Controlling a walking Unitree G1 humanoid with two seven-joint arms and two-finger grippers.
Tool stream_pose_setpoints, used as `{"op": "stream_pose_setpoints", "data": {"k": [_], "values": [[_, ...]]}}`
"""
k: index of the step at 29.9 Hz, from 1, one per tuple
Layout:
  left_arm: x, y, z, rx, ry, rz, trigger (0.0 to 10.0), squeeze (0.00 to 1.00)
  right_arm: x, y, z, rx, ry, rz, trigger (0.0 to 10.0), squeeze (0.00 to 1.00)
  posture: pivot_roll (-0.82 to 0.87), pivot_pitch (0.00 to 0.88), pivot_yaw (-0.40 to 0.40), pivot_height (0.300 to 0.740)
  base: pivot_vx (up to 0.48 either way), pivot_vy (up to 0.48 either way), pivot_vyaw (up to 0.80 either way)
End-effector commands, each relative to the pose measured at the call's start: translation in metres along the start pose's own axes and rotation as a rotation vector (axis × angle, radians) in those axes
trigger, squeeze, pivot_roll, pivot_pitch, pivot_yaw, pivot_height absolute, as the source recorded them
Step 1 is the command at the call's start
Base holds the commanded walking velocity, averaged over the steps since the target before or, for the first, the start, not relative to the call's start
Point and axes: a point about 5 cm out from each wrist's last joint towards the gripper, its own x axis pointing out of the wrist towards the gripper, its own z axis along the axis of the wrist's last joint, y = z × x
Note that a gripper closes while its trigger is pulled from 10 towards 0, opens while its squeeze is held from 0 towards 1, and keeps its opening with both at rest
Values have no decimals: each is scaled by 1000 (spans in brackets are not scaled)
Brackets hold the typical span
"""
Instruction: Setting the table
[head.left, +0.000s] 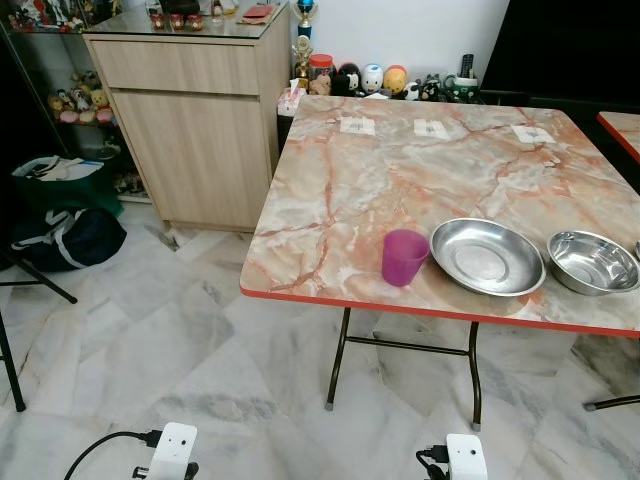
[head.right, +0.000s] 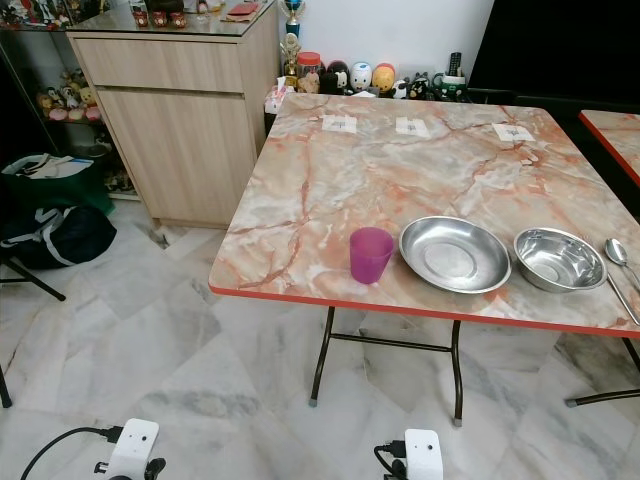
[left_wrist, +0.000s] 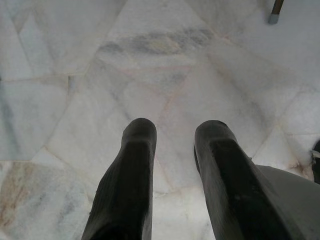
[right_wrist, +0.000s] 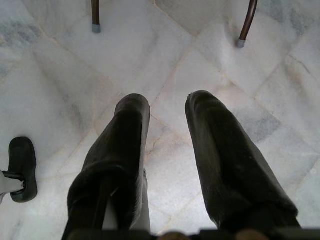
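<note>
A marble-patterned table with a red edge stands ahead. Near its front edge sit a magenta plastic cup, a shallow steel plate and a steel bowl, side by side. A spoon lies to the right of the bowl. Both arms hang low over the floor, short of the table. My left gripper is open with nothing between its fingers. My right gripper is open too and holds nothing.
A wooden cabinet stands left of the table, with bags on the floor beside it. Small figurines and jars line the wall behind the table. Table legs stand on white marble floor. A second table's corner shows at right.
</note>
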Motion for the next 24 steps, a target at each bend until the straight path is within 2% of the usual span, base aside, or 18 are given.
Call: {"op": "stream_pose_setpoints", "data": {"k": [1,2,3,6,18,21,23,24], "values": [[6,-18,18,-22,23,-132,10000,0,3,-9,7,300,48,-17,10000,0,83,0,-54,740,0,0,0],[6,-16,17,-23,25,-129,10000,0,4,-9,7,295,51,-15,10000,0,87,0,-53,740,0,0,0],[6,-15,17,-15,23,-130,10000,0,4,-5,6,300,58,-7,10000,0,86,0,-14,740,0,0,0],[6,-14,18,0,19,-132,10000,0,3,2,4,312,65,7,10000,0,88,0,-6,740,0,0,0],[7,-11,23,-7,7,-130,10000,0,5,2,8,327,59,16,10000,0,95,0,-5,740,0,0,0],[7,-12,24,-13,2,-131,10000,0,5,2,10,309,55,22,10000,0,96,0,-10,740,0,0,0],[7,-13,23,-20,3,-132,10000,0,5,0,13,246,43,21,10000,0,90,0,-18,740,0,0,0],[7,-13,23,-20,3,-132,10000,0,5,0,13,246,43,21,10000,0,90,0,-18,740,0,0,0]]}}
